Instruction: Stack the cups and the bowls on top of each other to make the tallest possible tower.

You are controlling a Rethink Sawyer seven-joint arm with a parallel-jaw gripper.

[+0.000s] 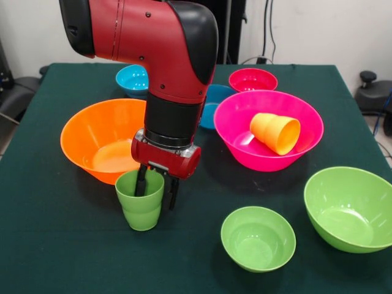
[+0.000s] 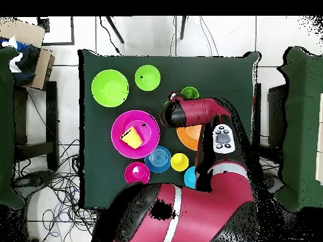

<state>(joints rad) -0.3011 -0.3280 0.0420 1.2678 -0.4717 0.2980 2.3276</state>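
Tool (image 1: 157, 187) straddles green cup (image 1: 141, 202) rim, one finger inside, one outside; not visibly clamped. Cup prob. light, stiff, slick plastic; pinch wall at rim.

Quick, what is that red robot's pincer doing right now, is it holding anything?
Pincer: astride the rim of the small green tapered plastic cup, one finger inside, one outside; it is open, not closed tight on it.
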